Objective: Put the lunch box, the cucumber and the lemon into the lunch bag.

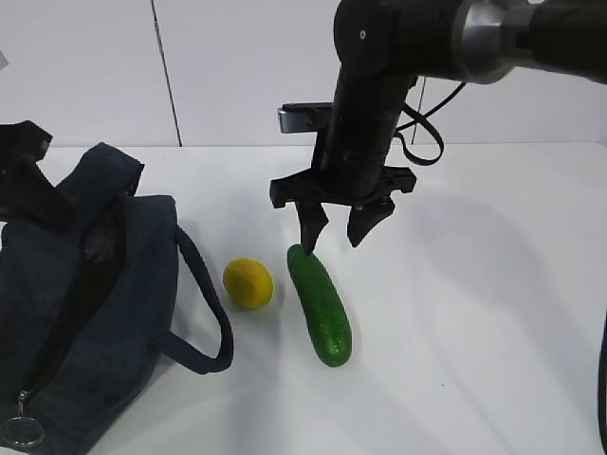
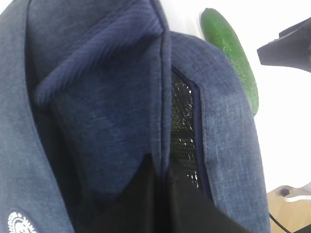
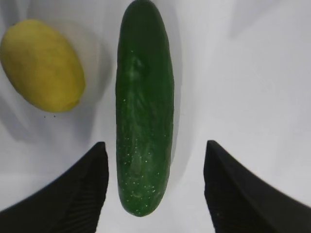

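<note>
Where it lies flat, cucumber (image 3: 144, 111) looks dark green.

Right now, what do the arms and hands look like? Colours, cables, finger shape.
The right arm is glossy black with a silver metal band near the top joint; black cables loop beside its wrist. A small dark and silver box sits on the wrist. The right hand is black, with two tapered, pointed fingers that look ribbed inside. The left hand shows only as black parts.
</note>
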You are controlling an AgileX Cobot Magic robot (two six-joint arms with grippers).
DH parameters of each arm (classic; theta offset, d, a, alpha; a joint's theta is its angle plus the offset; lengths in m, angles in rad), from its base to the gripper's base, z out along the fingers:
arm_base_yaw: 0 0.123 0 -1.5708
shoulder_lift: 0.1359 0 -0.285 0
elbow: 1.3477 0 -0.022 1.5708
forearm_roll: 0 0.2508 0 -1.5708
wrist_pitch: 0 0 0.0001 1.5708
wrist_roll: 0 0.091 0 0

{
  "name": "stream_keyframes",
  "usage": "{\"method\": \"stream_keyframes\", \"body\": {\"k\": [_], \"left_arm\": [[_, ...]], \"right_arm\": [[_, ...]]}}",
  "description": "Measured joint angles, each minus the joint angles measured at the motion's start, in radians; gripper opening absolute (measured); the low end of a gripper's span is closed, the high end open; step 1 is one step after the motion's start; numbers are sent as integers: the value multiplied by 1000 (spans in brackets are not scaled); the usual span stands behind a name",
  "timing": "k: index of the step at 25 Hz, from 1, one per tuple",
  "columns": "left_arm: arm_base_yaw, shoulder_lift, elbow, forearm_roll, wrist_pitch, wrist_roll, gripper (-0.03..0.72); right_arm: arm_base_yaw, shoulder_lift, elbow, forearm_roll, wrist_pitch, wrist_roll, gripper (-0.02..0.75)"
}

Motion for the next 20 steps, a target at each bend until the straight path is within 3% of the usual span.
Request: {"method": "stream_keyframes", "body": {"k": [20], "left_arm": [[0, 0, 0, 0, 2, 0, -7]], "right_arm": [[0, 63, -2, 44, -20, -22, 472]]}}
